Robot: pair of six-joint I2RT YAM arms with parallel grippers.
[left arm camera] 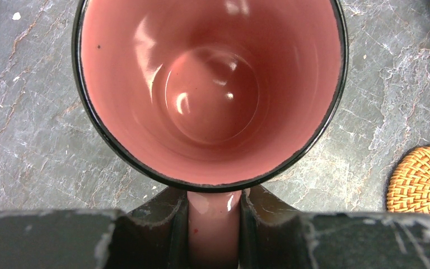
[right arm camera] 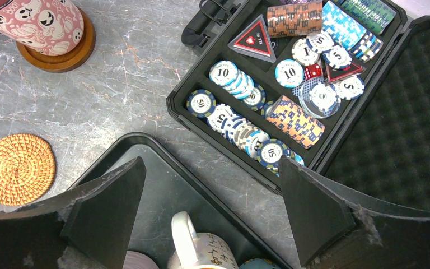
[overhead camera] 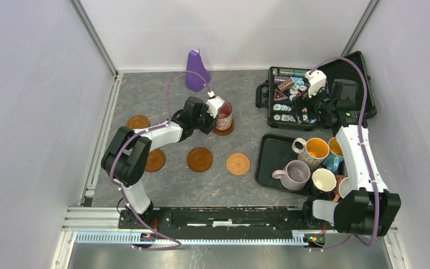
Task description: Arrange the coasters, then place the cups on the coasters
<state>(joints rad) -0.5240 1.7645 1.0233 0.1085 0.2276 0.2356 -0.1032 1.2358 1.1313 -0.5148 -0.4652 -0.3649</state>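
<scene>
A pink cup (overhead camera: 224, 116) with ghost prints (right arm camera: 39, 22) stands on a dark brown coaster (right arm camera: 61, 56) at the table's middle back. My left gripper (overhead camera: 218, 109) is shut on its handle (left arm camera: 214, 224), whose pink strip fills the gap between the fingers. Four more brown coasters (overhead camera: 138, 121) (overhead camera: 154, 159) (overhead camera: 200, 159) and a patterned orange one (overhead camera: 238, 163) (right arm camera: 17, 168) lie bare on the table. My right gripper (right arm camera: 213, 168) hangs open and empty above the poker chip case behind the black tray (right arm camera: 168, 185). In the tray are a white cup with orange inside (overhead camera: 313, 150), a lilac cup (overhead camera: 294, 175), a white cup (overhead camera: 323, 180) and a blue one (overhead camera: 333, 154).
An open black case (overhead camera: 364, 84) of poker chips (right arm camera: 291, 84) lies behind the tray at the back right. A purple cone-shaped object (overhead camera: 196, 70) stands at the back wall. White walls close the table on three sides.
</scene>
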